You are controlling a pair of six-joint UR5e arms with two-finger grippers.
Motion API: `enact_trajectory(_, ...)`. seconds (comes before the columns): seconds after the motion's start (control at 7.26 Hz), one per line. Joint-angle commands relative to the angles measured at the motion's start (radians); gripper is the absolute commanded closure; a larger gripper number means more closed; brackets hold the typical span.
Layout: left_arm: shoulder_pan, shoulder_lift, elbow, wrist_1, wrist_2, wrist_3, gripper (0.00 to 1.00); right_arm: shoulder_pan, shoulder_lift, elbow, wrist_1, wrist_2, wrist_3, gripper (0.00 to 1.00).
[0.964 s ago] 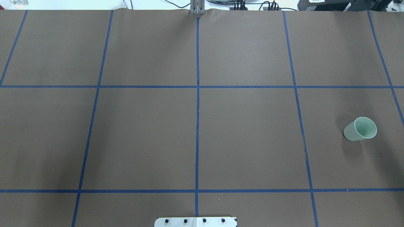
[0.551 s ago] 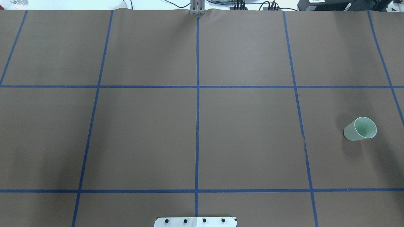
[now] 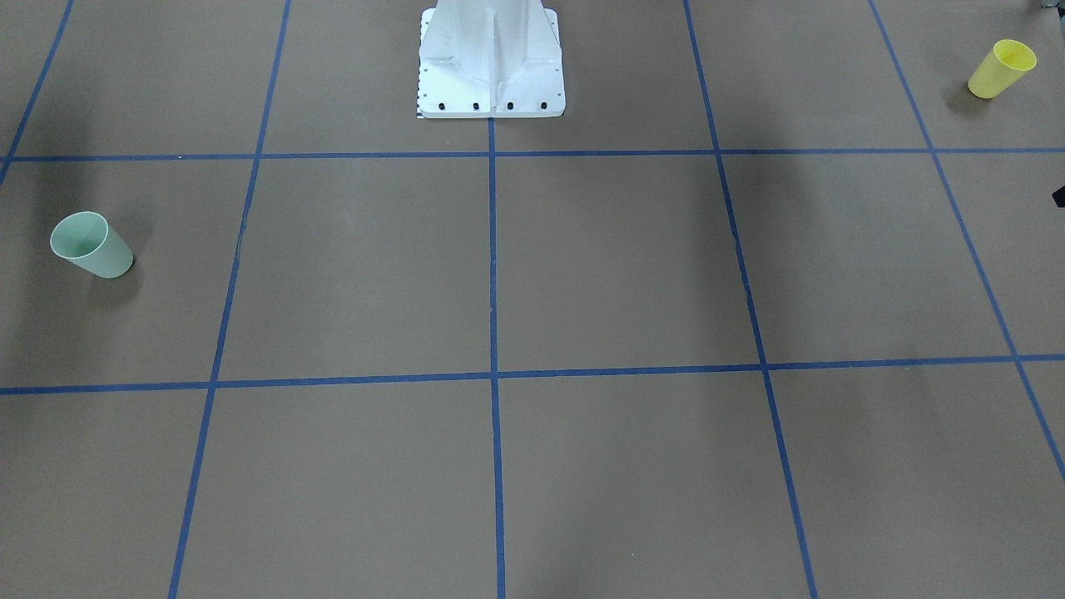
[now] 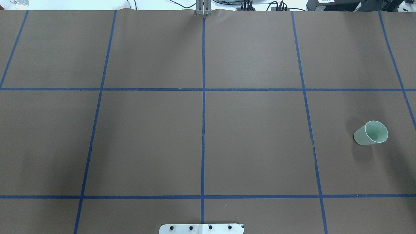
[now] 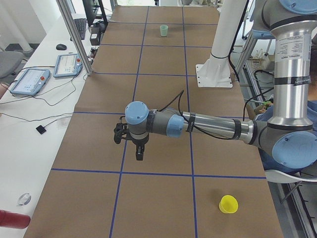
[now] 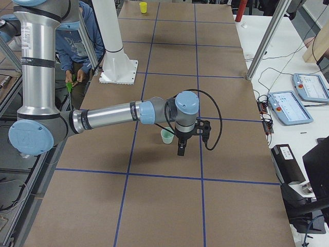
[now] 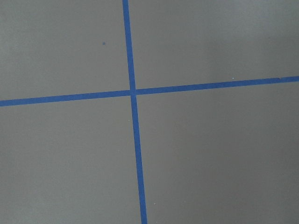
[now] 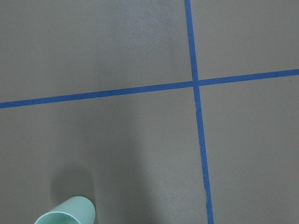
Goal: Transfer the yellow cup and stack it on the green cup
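Observation:
The yellow cup [image 3: 1001, 69] stands upright on the brown table near the robot's left end; it also shows in the exterior left view [image 5: 228, 204] and far off in the exterior right view [image 6: 143, 6]. It is outside the overhead view. The green cup [image 4: 371, 133] stands upright near the right end, also seen in the front view [image 3: 90, 245] and the right wrist view [image 8: 65, 212]. My left gripper [image 5: 139, 151] hangs over a tape crossing, well away from the yellow cup. My right gripper [image 6: 181, 148] hangs close beside the green cup [image 6: 167, 136]. I cannot tell whether either is open or shut.
Blue tape lines divide the brown table cover into squares. The white robot base [image 3: 491, 58] stands at the middle of the near edge. Metal posts [image 5: 74, 34] and control tablets [image 6: 290, 105] line the operators' side. A seated person [image 6: 77, 36] is behind the robot.

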Motion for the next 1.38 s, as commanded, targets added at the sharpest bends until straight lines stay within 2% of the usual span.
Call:
enact_trajectory(0.0,0.084,-0.010,-0.026,-0.116,0.042,-0.420,0.00,-0.003,0.000,-0.001,0.002,-0.001,0.000,0.00)
enact_trajectory(0.28,0.241,0.016,-0.099,-0.138,0.277,-0.823,0.00,-0.005,0.000,-0.004,0.027,0.000,0.003,0.00)
enact_trajectory(0.55,0.360,0.066,-0.125,-0.140,0.437,-1.123,0.00,-0.028,0.005,-0.004,0.061,0.003,0.002,0.00)
enact_trajectory(0.69,0.459,0.082,-0.129,-0.138,0.547,-1.322,0.00,-0.028,0.003,-0.009,0.083,0.051,-0.001,0.00)
enact_trajectory(0.83,0.483,0.117,-0.129,-0.136,0.584,-1.433,0.00,-0.029,0.003,-0.007,0.087,0.060,-0.006,0.00)
enact_trajectory(0.96,0.541,0.164,-0.133,-0.120,0.673,-1.590,0.00,-0.031,0.002,-0.006,0.124,0.060,-0.012,0.00)
enact_trajectory(1.1,0.636,0.195,-0.162,0.044,0.789,-1.761,0.00,-0.043,-0.008,-0.009,0.150,0.060,-0.013,0.00)
enact_trajectory(1.24,0.716,0.212,-0.208,0.224,0.836,-1.938,0.01,-0.048,-0.008,-0.007,0.150,0.060,-0.015,0.00)
